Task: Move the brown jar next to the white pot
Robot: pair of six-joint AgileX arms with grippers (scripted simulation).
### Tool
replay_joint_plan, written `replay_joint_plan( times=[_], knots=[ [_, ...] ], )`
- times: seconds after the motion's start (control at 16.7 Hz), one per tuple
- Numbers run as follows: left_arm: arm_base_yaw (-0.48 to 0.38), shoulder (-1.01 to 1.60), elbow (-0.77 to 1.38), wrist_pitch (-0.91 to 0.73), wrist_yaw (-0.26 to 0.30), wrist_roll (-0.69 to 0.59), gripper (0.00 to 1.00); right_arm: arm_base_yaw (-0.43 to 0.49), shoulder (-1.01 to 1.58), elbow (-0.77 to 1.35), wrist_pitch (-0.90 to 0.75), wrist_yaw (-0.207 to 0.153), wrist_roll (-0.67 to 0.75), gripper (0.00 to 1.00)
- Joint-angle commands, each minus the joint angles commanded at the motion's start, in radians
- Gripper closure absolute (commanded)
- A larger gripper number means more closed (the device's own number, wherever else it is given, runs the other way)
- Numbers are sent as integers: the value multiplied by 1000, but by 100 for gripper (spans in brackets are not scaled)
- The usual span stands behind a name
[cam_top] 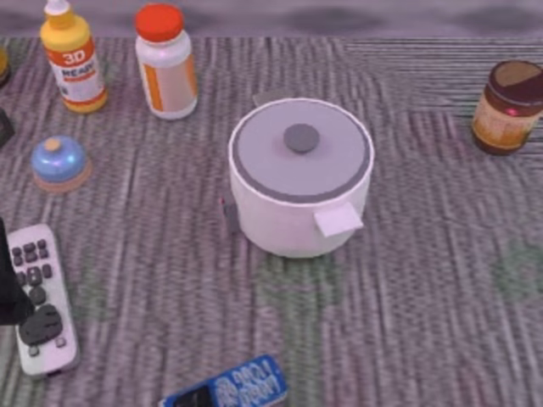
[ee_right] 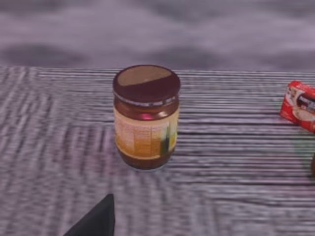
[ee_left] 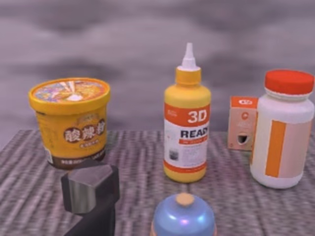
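Very little of the AgileX pair shows. In the top view, a black, matte piece of the left arm (cam_top: 10, 284) enters at the table's left edge, plain, with no cables, screws or markings to be made out. The left wrist view shows a dark finger (ee_left: 91, 199) with a blocky, faceted tip of dull grey metal sheen, and the right wrist view shows only a flat black pointed finger tip (ee_right: 98, 219).

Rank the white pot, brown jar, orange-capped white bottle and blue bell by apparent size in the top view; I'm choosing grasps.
1. white pot
2. white bottle
3. brown jar, close to the bottle, so unsure
4. blue bell
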Motion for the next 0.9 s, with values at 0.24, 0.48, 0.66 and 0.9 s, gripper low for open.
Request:
replay_joint_plan(
  times=[0.24,0.48,0.66,0.9],
  knots=[
    [0,0,0,0,0,0,0,-17,357,327,-236,6,-37,0],
    [0,0,0,0,0,0,0,-26,776,706,-497,3,-90,0],
    [0,0,0,0,0,0,0,-25,1105,1009,-687,-5,-140,0],
    [0,0,0,0,0,0,0,-13,1519,1415,-899,-24,-212,0]
  ],
)
